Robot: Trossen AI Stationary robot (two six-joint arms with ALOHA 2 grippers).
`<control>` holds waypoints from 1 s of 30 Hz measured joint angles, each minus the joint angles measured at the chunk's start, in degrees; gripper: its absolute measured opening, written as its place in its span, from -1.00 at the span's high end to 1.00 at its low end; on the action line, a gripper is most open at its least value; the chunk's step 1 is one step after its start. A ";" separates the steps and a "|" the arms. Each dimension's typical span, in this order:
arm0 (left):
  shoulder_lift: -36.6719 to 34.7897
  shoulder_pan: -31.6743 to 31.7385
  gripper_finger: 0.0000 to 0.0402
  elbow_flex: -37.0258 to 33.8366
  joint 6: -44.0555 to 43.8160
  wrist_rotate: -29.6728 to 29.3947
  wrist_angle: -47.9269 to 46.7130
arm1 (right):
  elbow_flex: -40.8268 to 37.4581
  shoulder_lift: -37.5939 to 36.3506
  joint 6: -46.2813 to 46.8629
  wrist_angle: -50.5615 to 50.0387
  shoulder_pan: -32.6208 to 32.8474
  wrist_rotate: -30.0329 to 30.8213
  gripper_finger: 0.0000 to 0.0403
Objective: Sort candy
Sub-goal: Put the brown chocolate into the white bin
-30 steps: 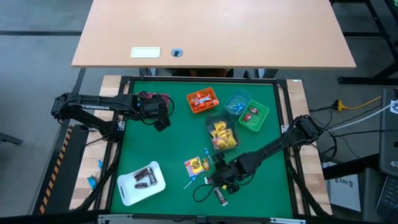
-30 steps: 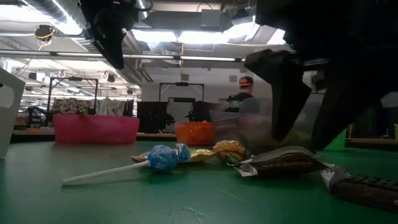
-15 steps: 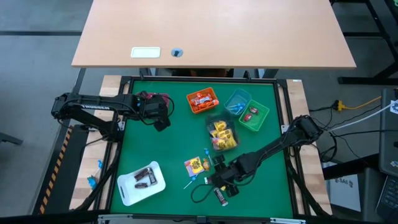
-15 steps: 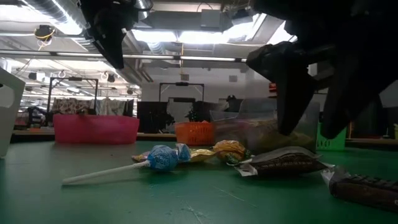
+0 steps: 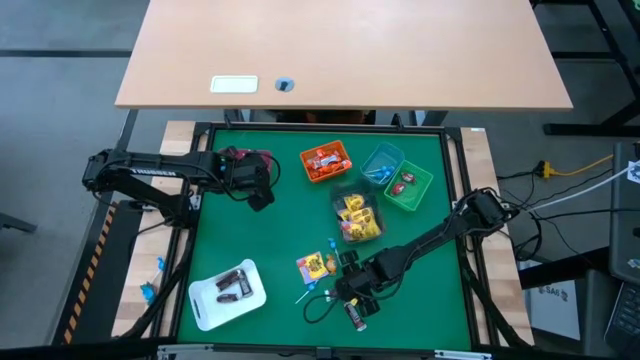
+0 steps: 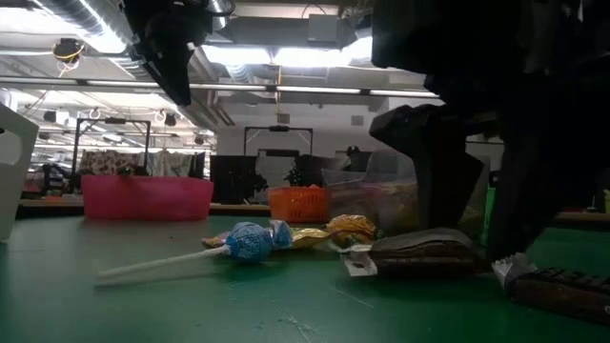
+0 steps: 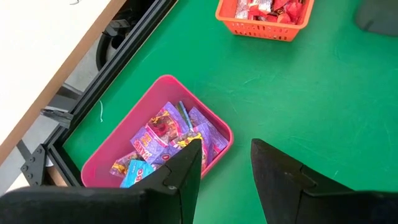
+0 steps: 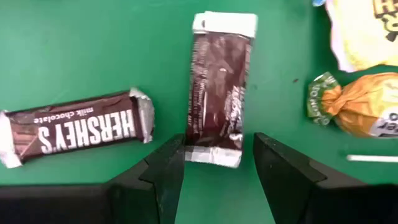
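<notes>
My right gripper (image 5: 352,292) is open and low over the table's near middle. Its fingers stand on either side of the near end of a dark brown packet (image 8: 217,87), which lies flat on the green mat and also shows in the low view (image 6: 424,255). A Hershey's bar (image 8: 81,127) lies beside it. A gold sweet (image 8: 360,106), a yellow packet (image 5: 313,266) and a blue lollipop (image 6: 250,243) lie close by. My left gripper (image 7: 227,155) is open and empty, hanging above the pink bin (image 7: 155,143) of purple sweets at the far left. My right gripper comes at the dark brown packet from above, one finger (image 8: 168,168) at each long side of its near end (image 8: 211,155). The fingers lie across the packet. I cannot tell whether they touch it.
The orange bin (image 5: 326,161), blue bin (image 5: 381,165) and green bin (image 5: 408,186) stand at the far side. A clear bin of yellow sweets (image 5: 358,215) stands mid-table. A white tray (image 5: 208,312) with brown bars lies at the near left.
My right gripper has come down and a little toward the table's near edge, so its fingers now straddle the dark brown packet's end. The packet has shifted slightly and lies flatter in the low view.
</notes>
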 joint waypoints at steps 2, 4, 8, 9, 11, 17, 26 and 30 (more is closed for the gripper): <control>0.00 -0.16 0.36 -0.01 -0.02 0.00 0.01 | 0.00 0.00 -0.09 0.13 0.00 0.00 0.05; 0.00 -0.44 0.36 -0.01 0.01 -0.01 0.02 | 0.00 0.00 -0.08 0.07 -0.10 -0.02 0.05; 0.00 -1.22 0.36 -0.01 0.01 0.01 0.27 | 0.00 0.17 -0.01 0.10 -0.38 -1.58 0.08; 0.00 -1.42 0.36 -0.01 0.01 0.01 0.47 | 0.00 0.37 0.02 0.24 -0.58 -2.11 0.11; 0.00 -1.86 0.36 -0.01 0.01 0.00 0.93 | 0.00 0.52 0.06 0.28 -0.75 -3.67 0.19; 0.00 -2.92 0.36 0.00 0.01 -0.01 1.23 | 0.00 0.52 0.09 0.39 -1.07 -4.48 0.51; 0.00 -5.36 0.36 -0.01 2.36 -0.01 4.05 | 0.00 0.51 -0.17 0.09 -1.09 -4.44 0.97; 0.00 -7.64 0.36 0.00 4.95 0.01 5.40 | -0.02 -0.08 -1.59 -1.00 -1.56 -4.62 0.97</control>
